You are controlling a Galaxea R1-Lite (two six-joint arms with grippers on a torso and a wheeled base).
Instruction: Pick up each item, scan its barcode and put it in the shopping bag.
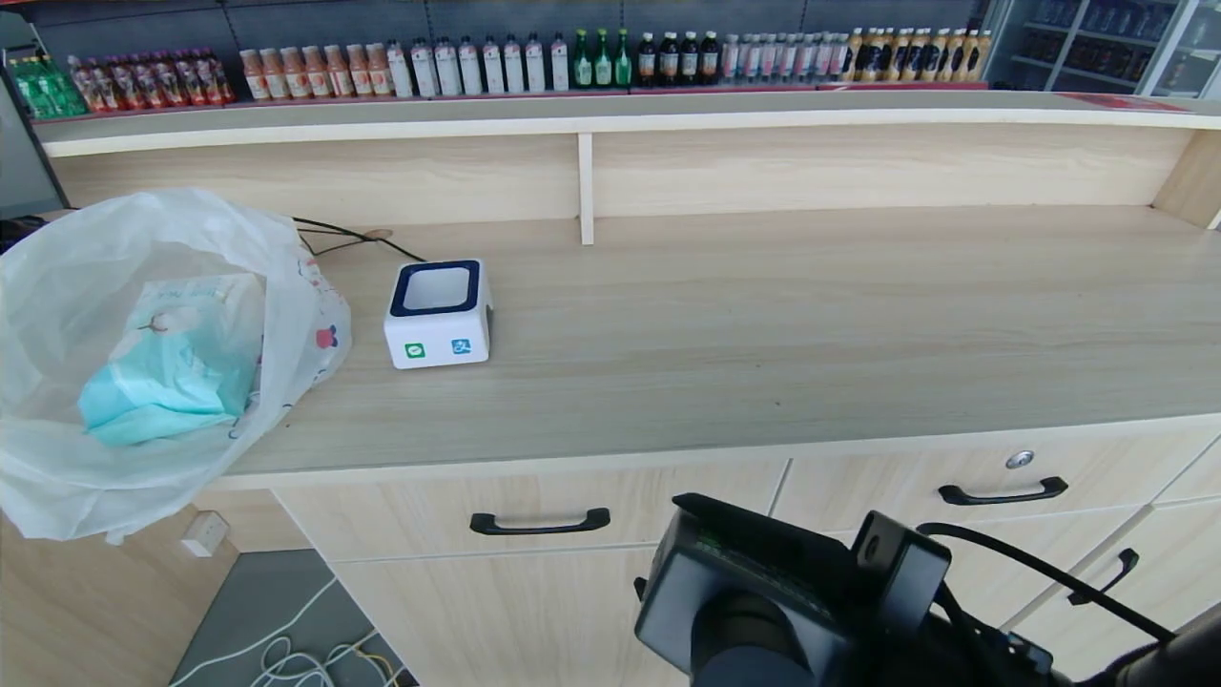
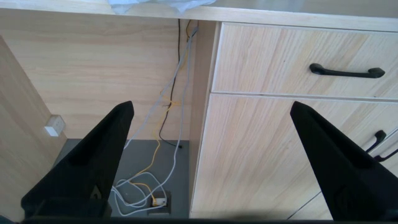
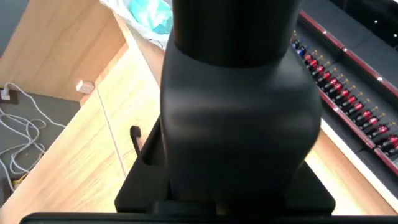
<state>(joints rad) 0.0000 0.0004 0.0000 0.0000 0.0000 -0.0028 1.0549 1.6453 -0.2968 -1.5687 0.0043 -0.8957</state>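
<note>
The shopping bag [image 1: 67,277] is sitting at the left of the head view, sagging over the left end of the counter [image 1: 763,324]. A teal packet [image 1: 162,382] and a paler pack behind it are lying inside it, so at least that much is looking scanned and bagged. The scanner [image 1: 439,313] is standing just right of the bag. With these as the counter's visible load, the task is probably still under way, with another item in hand. The left gripper [image 2: 210,106] is hanging spread wide and holding nothing, facing the drawer fronts [image 2: 298,124] below the counter. The right arm [image 1: 792,601] is showing at the lower right, and its gripper is holding something black, though just what cannot be told.
</note>
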